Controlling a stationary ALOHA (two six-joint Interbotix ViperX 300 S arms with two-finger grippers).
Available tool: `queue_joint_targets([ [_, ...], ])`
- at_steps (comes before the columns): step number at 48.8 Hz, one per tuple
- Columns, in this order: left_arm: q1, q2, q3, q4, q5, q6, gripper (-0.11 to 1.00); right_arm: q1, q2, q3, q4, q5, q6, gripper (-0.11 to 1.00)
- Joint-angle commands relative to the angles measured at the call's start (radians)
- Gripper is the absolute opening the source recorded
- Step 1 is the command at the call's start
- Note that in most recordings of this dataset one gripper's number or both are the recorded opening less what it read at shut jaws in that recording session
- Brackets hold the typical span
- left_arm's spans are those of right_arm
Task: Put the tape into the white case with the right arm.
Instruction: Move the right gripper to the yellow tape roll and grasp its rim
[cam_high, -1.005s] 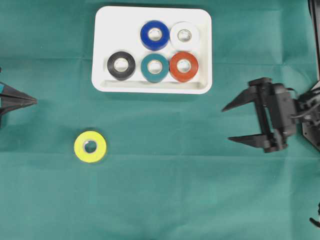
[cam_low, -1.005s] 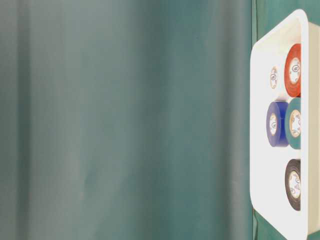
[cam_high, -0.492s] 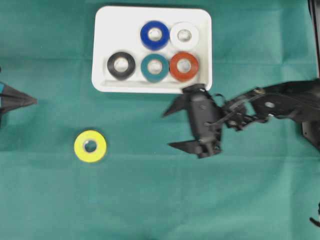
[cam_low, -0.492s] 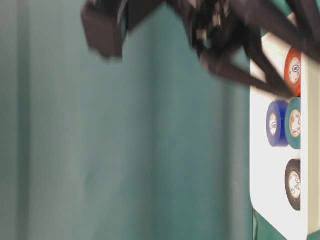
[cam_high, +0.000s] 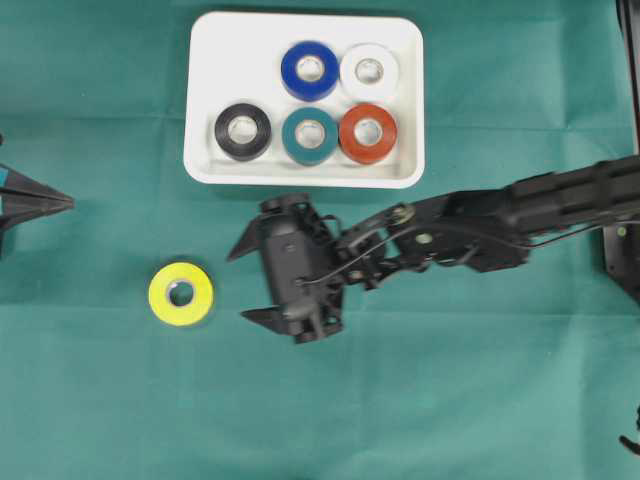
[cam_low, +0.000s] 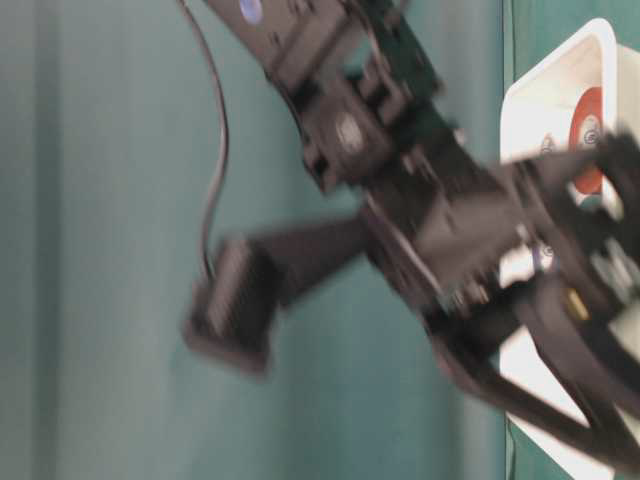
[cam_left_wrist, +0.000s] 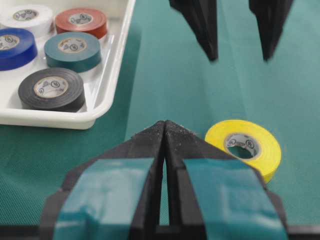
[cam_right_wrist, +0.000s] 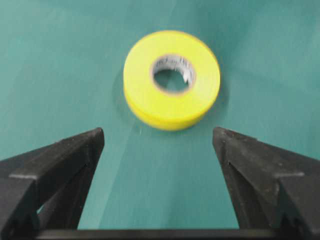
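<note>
Overhead exterior view: the yellow tape (cam_high: 181, 293) lies flat on the green cloth of the table (cam_high: 450, 400), a smooth glossy ring with a pale cardboard core, well apart from the white case (cam_high: 205, 100) and toward its near-left corner. The white case is a shallow plastic tray with rounded corners and a raised rim; inside it lie five more rolls flat, the blue roll (cam_high: 309, 69) and white roll (cam_high: 369, 70) in the far row, the black roll (cam_high: 242, 131), teal roll (cam_high: 309, 135) and red roll (cam_high: 368, 132) in the near row, only its far-left corner empty.

The right arm (cam_high: 520, 210) stretches long and low across the table just in front of the case. Its right gripper (cam_high: 242, 282) stands wide, two pointed black fingers aimed at the yellow tape, near it but not touching; the wrist view shows the roll lying beyond the tips, between their lines.

The left gripper (cam_left_wrist: 164, 131) sits at the left edge, its teal-patched fingers pressed together, holding nothing.
</note>
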Motion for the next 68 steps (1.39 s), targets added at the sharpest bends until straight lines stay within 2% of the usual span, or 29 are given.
queue_joint_targets([
  [1,0.000,0.008,-0.012,0.000,-0.008,0.000,0.00,0.015,0.012,-0.081,-0.002,0.032,0.003,0.59],
  [14,0.002,0.006,-0.012,0.000,-0.008,-0.002,0.00,0.035,0.097,-0.222,-0.002,0.135,0.008,0.59],
  [26,0.002,0.008,-0.011,-0.002,-0.008,-0.002,0.00,0.052,0.152,-0.301,0.002,0.143,0.008,0.59],
  [40,0.002,0.008,-0.011,0.000,-0.009,-0.002,0.00,0.063,0.184,-0.318,0.008,0.158,0.011,0.59],
  [48,0.002,0.006,-0.011,-0.002,-0.008,-0.002,0.00,0.077,0.196,-0.337,0.041,0.250,0.031,0.59],
  [54,0.002,0.006,-0.011,0.000,-0.009,-0.002,0.00,0.092,0.215,-0.364,0.048,0.321,0.048,0.60],
  [68,0.002,0.006,-0.009,0.000,-0.009,-0.002,0.00,0.114,0.244,-0.383,0.074,0.354,0.049,0.60],
])
